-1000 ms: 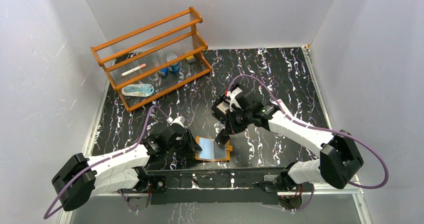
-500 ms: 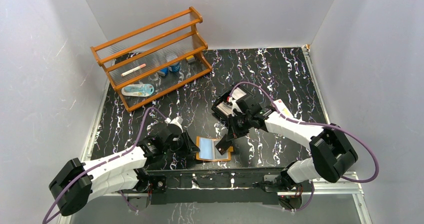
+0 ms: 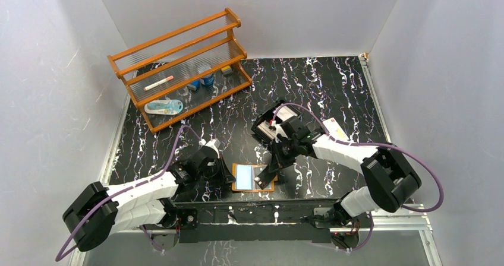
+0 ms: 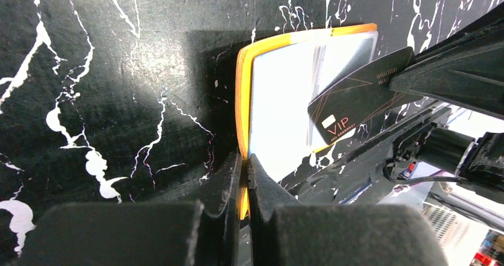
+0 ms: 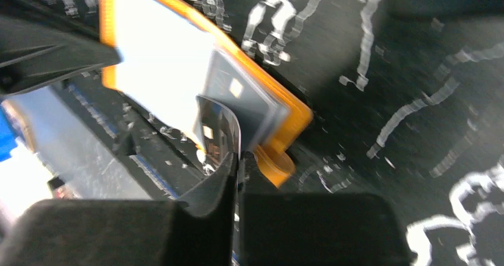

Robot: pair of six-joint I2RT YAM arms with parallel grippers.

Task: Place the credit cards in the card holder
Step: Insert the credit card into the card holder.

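- Black marbled table (image 3: 333, 88).
- Orange card holder (image 3: 254, 177) lies open near the table's front edge; left fingers (image 4: 243, 180) are clamped on its left cover edge.
- Dark credit card (image 4: 362, 103), pinched by right fingers (image 5: 239, 168), overlaps the holder's clear sleeve.

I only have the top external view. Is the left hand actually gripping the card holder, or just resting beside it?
Observer: The left wrist view shows the left hand shut on the orange cover edge of the card holder.
Operator: What is the other one carrying?
Observer: The right hand pinches a black card printed "VIP" in pale letters.
Operator: Flat or bent?
Observer: The right wrist view shows it bowed, with its far end over the open holder.
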